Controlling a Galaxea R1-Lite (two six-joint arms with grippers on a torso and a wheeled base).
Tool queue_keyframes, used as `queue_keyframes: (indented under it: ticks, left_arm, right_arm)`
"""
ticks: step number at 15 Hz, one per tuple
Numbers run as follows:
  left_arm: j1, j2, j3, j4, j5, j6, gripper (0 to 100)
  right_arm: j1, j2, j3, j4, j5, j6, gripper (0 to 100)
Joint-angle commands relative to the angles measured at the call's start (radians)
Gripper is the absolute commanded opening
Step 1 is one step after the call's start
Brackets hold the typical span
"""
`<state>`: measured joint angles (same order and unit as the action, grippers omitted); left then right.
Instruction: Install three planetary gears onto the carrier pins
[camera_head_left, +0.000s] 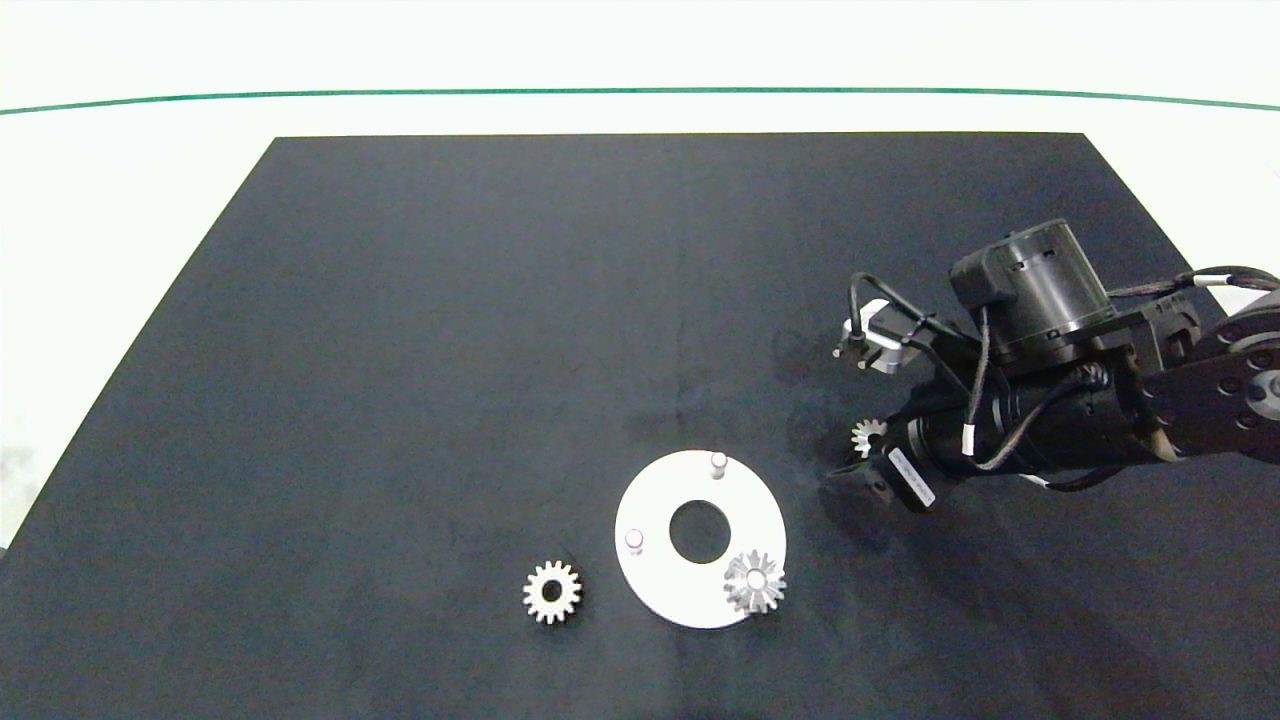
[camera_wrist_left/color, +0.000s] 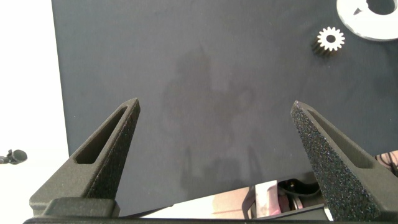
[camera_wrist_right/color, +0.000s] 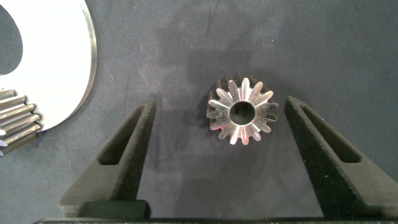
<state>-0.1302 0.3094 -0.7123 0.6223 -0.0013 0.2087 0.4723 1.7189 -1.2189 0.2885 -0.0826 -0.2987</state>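
The white disc (camera_head_left: 655, 575) lies on the black mat with two bare carrier pins (camera_head_left: 718, 463) (camera_head_left: 634, 539). One silver planetary gear (camera_head_left: 755, 581) sits on the disc's third pin. A second gear (camera_head_left: 551, 591) lies flat on the mat left of the disc. A third gear (camera_wrist_right/color: 241, 118) (camera_head_left: 868, 436) lies on the mat right of the disc. My right gripper (camera_wrist_right/color: 221, 104) (camera_head_left: 858, 452) is open around this gear, and its fingers (camera_wrist_right/color: 127, 146) stand clear of it on both sides. My left gripper (camera_wrist_left/color: 216, 104) is open over bare mat, with the second gear (camera_wrist_left/color: 330, 40) and the disc (camera_wrist_left/color: 367, 22) far ahead of it.
The black mat (camera_head_left: 450, 350) covers most of the white table (camera_head_left: 120, 200), and a green line (camera_head_left: 400, 94) runs along the far side. The right arm (camera_head_left: 1060, 400) reaches in over the mat's right part. The left arm is outside the head view.
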Motion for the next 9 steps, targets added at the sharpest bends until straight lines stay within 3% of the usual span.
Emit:
queue_keyframes:
  ticks: [1,9]
  left_arm:
    - [0.0,0.001,0.001,0.004,0.0,0.001,100]
    - [-0.002,-0.001,-0.001,0.004,0.001,0.001,100]
  right_arm:
    - [-0.003,0.001,0.006,0.001,0.0,-0.002,78]
    - [-0.014,0.024,-0.002,0.0,0.0,-0.002,61]
